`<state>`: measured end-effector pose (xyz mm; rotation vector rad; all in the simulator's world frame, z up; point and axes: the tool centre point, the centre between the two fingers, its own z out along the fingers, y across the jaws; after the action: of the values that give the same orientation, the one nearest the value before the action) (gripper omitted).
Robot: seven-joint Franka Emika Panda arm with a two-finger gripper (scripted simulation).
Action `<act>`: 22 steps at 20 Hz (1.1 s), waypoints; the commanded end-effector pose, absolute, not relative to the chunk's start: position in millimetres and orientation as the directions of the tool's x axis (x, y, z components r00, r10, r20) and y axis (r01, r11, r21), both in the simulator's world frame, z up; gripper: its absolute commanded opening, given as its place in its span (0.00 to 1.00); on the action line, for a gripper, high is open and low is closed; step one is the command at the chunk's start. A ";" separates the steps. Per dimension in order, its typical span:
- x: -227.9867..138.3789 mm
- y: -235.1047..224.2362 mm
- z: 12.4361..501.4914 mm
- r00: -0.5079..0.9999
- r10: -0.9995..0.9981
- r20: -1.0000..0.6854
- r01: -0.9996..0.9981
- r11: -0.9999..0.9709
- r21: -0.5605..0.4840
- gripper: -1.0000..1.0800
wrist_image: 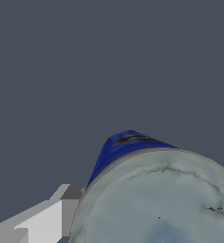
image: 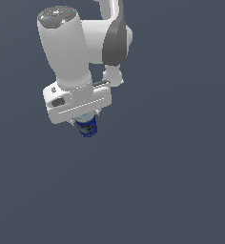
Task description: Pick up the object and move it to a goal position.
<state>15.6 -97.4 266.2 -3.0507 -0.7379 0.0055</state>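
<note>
My claw (image: 87, 119) grips the can (image: 87, 127) from above, top end tucked up between my fingers so it hangs upright w/o tilting. Wrist view: can's silvery top fills the lower right of the frame (v. close). No goal marker visible.

No readable text, brand, number or sign is showing in either view. The can (image: 87, 127) is carrying a blue label, but its marks are blurring into smears; in the wrist view they are sitting near twelve o'clock of its grey top, illegible.
</note>
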 end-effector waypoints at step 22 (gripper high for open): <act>6.1 -194.5 464.0 0.889 0.457 0.000 0.457 -0.889 0.000 0.00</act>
<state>6.0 -191.7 455.7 -3.0514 -0.7373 0.0047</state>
